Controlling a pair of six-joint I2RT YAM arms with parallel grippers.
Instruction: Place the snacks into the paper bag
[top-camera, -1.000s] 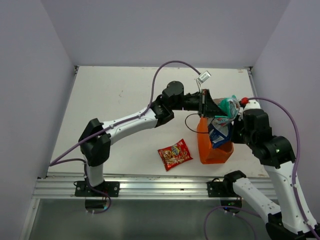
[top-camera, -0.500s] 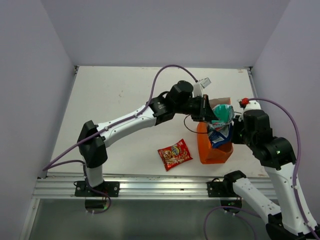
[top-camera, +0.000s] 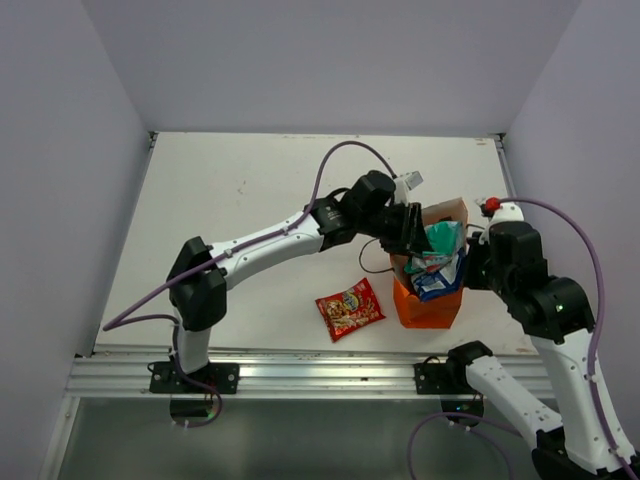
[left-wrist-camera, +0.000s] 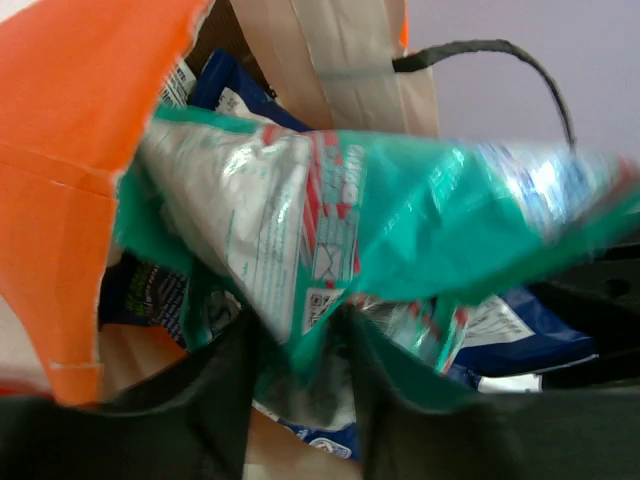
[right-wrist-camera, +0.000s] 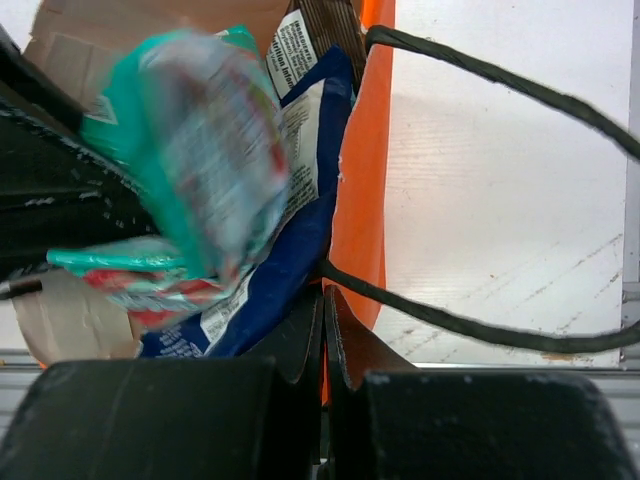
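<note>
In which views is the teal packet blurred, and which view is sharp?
Left wrist: the teal packet is smeared, most toward its right end. Right wrist: it is blurred too, while the cord handle is sharp. Top external: sharp throughout, the red packet included.

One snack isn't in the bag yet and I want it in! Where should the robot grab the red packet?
Probably from straight above: the red packet lies flat on the table, so nothing can slip under it. Pinch its crimped edge on the side away from the paper bag, which stands close on its right.
</note>
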